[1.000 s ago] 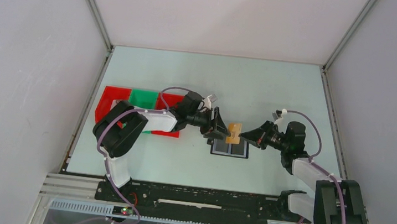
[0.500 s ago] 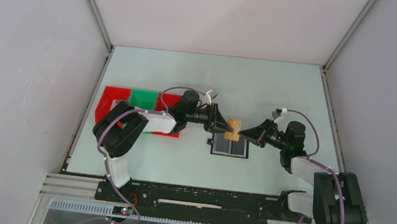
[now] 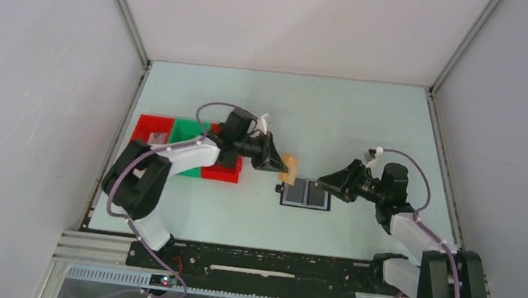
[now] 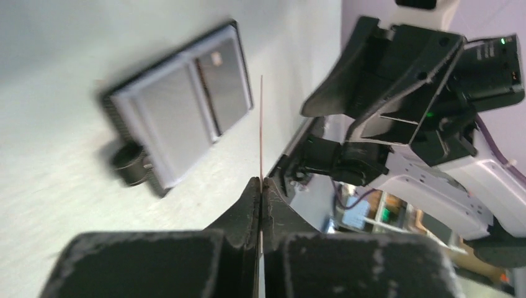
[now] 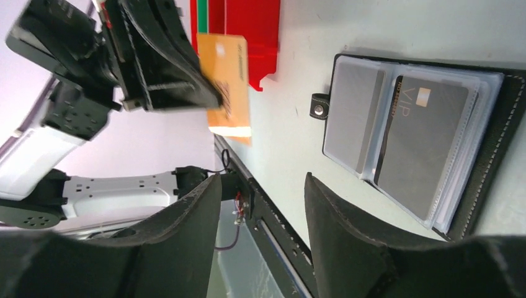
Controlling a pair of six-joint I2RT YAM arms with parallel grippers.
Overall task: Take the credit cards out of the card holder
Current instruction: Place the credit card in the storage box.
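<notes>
The black card holder point(image 3: 306, 195) lies open on the table, snap tab on its left edge. Two grey credit cards point(image 5: 422, 143) sit in its clear sleeves; one reads VIP. My left gripper point(image 3: 279, 165) is shut on an orange card point(image 3: 290, 169), held in the air just left of the holder. The left wrist view shows that card edge-on point(image 4: 261, 124) between the closed jaws point(image 4: 261, 183). My right gripper point(image 3: 323, 180) hovers open at the holder's right side with nothing between its fingers point(image 5: 263, 186). The orange card point(image 5: 229, 81) shows ahead of it.
A red tray point(image 3: 150, 137) and a green tray point(image 3: 190, 130) sit side by side at the table's left, under the left arm. A red tray edge point(image 5: 251, 25) lies behind the orange card. Enclosure walls stand on three sides.
The orange card passed from the right gripper to the left. The left jaws shut on it and carried it leftward; the right jaws opened and drew back a little.
</notes>
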